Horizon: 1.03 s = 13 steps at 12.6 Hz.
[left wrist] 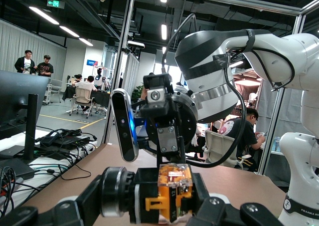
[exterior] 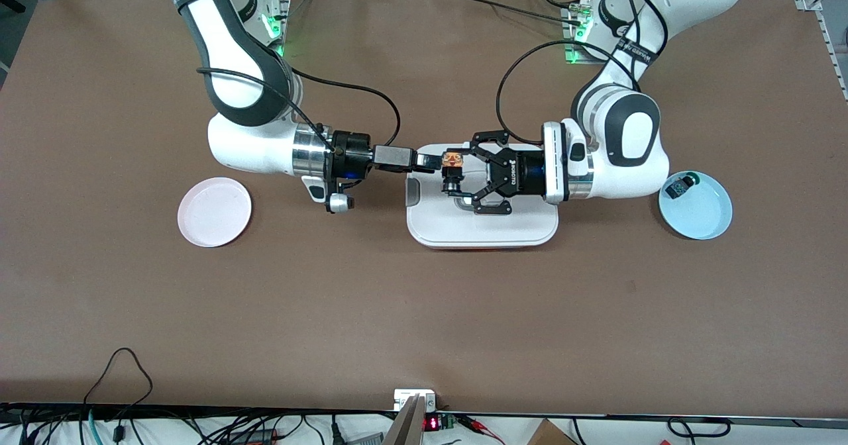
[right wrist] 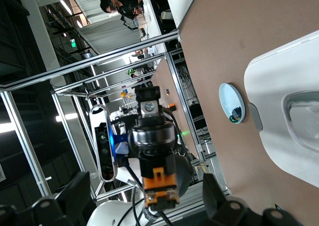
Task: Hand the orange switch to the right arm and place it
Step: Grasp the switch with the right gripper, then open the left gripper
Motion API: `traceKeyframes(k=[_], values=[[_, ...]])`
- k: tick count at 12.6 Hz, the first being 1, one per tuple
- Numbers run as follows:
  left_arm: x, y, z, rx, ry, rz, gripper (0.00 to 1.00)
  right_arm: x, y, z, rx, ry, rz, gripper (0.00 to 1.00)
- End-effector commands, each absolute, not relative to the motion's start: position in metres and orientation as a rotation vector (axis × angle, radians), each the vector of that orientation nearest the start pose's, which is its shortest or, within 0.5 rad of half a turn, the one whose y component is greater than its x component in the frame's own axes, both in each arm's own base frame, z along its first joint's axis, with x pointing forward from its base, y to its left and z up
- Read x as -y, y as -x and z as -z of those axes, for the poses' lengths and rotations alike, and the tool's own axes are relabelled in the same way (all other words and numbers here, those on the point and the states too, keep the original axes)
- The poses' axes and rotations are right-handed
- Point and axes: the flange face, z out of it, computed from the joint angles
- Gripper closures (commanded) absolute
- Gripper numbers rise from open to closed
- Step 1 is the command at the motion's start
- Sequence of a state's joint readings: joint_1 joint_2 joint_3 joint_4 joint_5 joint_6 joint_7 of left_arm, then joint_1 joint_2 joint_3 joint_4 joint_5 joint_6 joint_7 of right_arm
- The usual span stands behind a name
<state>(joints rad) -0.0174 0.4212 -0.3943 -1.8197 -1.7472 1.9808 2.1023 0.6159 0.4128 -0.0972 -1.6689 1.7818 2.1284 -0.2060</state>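
Left tool point(exterior: 468, 179), over the white tray point(exterior: 481, 230), is clamped on the orange switch point(exterior: 452, 169), its long axis crosswise to both tools. Right tool point(exterior: 434, 162), fingers spread wide and empty, faces it, fingertips just beside the switch.

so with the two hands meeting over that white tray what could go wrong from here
The left hand is shut on the orange switch above the white tray. The right hand is open beside the switch.
1. If the left hand lets go before the right hand closes, the switch probably drops onto the tray.
2. The closing right hand might pinch only an edge or bump the left hand's fingers.
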Motion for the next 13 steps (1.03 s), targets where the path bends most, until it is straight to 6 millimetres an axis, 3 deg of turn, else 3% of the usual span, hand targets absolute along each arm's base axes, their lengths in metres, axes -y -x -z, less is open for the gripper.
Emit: traceKeyframes(k=[1,6,13], values=[[0.297,-0.59,-0.373,1.03,-1.282,-1.175,0.8,-0.403,-0.584,-0.416,-0.307,1.678,-0.176,0.06],[0.298,-0.59,-0.372,1.028,-1.283,-1.174,0.8,-0.411,-0.593,-0.403,-0.253,1.693,-0.131,0.1],[0.298,-0.59,-0.372,1.028,-1.283,-1.174,0.8,-0.414,-0.595,-0.407,-0.248,1.698,-0.112,0.37]])
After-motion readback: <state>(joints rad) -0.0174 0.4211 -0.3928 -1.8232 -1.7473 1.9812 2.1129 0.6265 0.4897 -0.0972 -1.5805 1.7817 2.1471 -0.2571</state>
